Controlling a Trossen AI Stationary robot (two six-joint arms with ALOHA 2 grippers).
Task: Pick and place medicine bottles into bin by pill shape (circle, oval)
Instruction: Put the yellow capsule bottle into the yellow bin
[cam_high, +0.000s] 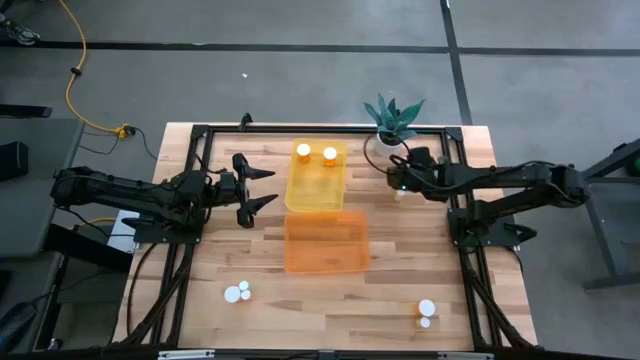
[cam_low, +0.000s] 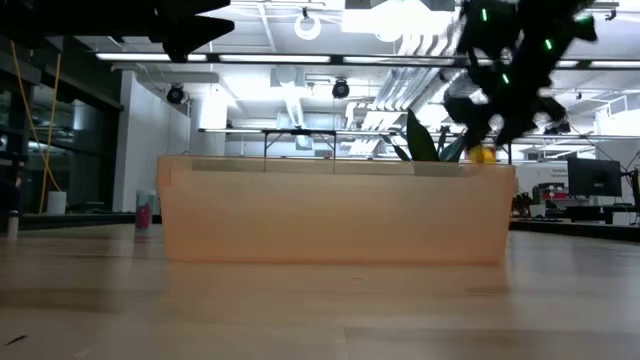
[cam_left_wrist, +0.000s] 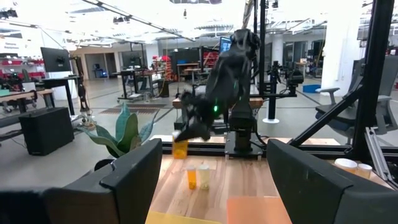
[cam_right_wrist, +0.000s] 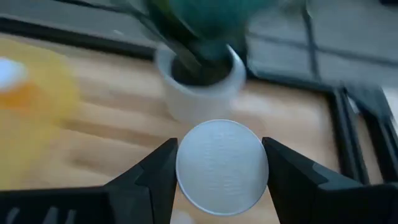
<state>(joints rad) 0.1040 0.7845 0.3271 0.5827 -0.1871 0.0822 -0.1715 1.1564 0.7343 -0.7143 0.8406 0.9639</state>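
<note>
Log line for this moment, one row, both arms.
right gripper: shut on medicine bottle, beside plant pot | left gripper: open, idle | yellow tray: two bottles

Far tray (cam_high: 316, 180): two bottles (cam_high: 316, 152) inside.
Near tray (cam_high: 326, 243): just before it.
Plant (cam_high: 392, 122): behind my right gripper (cam_high: 398, 183).

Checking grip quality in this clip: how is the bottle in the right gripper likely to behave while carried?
The right gripper grips the medicine bottle by its round white cap, so it could twist or slip between the flat fingers. It looks small, rigid plastic, probably light. Its cylindrical shape suggests it may roll or tip if released onto the table.
</note>
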